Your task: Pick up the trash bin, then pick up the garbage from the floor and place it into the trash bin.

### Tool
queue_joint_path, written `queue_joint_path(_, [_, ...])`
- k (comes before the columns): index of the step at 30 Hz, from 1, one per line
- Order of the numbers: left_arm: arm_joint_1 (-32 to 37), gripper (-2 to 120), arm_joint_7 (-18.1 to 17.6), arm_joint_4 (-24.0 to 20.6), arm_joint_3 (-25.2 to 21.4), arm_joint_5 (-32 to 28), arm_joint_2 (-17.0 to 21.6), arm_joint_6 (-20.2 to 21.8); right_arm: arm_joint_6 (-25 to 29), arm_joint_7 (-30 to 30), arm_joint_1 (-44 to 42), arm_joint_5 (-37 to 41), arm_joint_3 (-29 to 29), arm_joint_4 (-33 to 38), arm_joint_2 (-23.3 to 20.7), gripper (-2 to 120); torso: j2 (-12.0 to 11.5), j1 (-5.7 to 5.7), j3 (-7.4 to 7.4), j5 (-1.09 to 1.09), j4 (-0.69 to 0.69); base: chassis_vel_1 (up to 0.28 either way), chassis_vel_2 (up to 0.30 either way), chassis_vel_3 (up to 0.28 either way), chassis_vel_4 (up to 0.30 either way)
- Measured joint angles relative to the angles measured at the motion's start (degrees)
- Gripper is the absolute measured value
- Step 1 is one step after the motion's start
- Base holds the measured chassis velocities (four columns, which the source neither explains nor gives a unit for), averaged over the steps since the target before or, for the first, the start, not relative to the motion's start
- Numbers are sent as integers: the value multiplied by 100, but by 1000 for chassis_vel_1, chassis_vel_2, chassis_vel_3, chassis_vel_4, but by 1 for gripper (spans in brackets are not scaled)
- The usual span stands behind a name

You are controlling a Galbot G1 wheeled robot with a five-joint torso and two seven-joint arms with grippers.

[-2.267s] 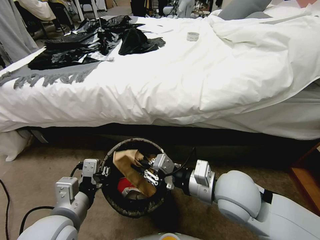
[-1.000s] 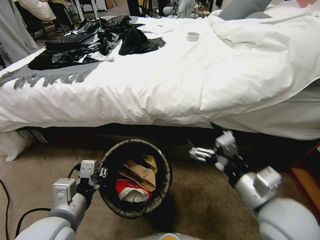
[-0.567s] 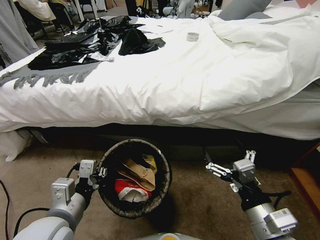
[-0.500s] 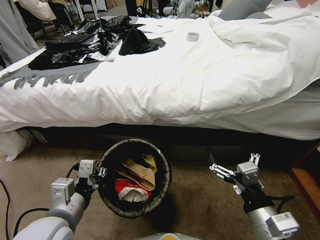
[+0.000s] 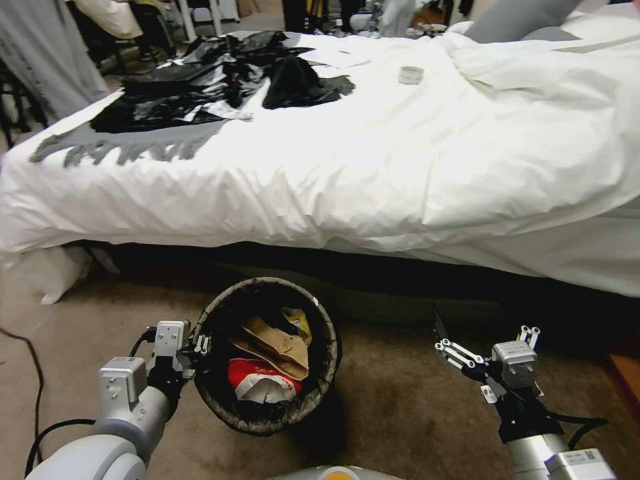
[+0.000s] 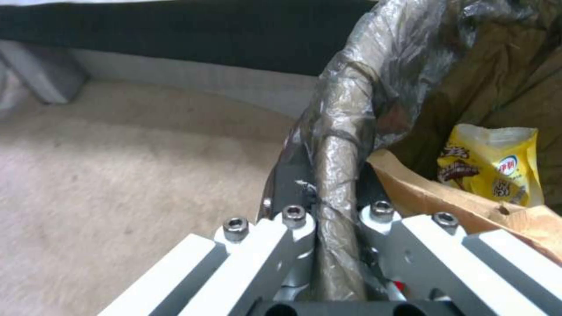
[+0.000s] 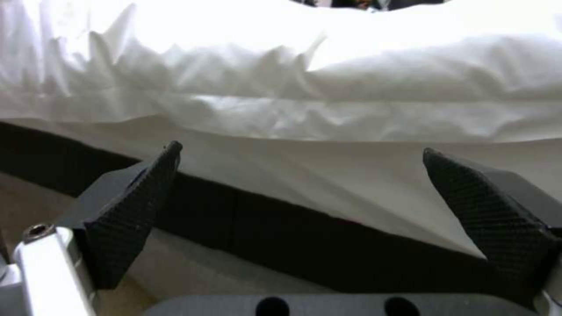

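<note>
— Carpet by the bed [image 5: 373, 153]: where's the trash bin [image 5: 217, 407]?

— Between my arms, my left gripper [image 6: 336, 219] clamped on its bagged rim. A paper bag [image 5: 277, 343] and wrappers lie inside.

— Your right gripper [image 5: 467, 333]?

— Spread wide, empty, near the bed's edge. I'd judge the next move is finding more litter.

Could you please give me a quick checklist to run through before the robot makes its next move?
1. Left hand clamped on the trash bin rim: ok.
2. Bin upright, bag folded over rim: ok.
3. Garbage inside: brown paper bag, yellow wrapper, red packet: ok.
4. Right hand open and empty: ok.
5. Right hand clear of the bin, beside the bed: ok.
6. Litter left on the carpet: cannot tell.
</note>
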Motion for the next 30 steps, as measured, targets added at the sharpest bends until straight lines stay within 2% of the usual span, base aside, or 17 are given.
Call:
queue_joint_path(8, [-2, 1, 7, 0, 43, 3, -24, 0, 163, -1, -125, 5, 110, -145, 58, 100, 0, 0, 0, 0, 0, 94, 99, 92, 104])
queue_joint_path(30, [-16, 1, 10, 0, 3, -90, 11, -4, 59, 2, 18, 16, -12, -411, 81, 100, 0, 0, 0, 0, 0, 127, 124, 120, 122])
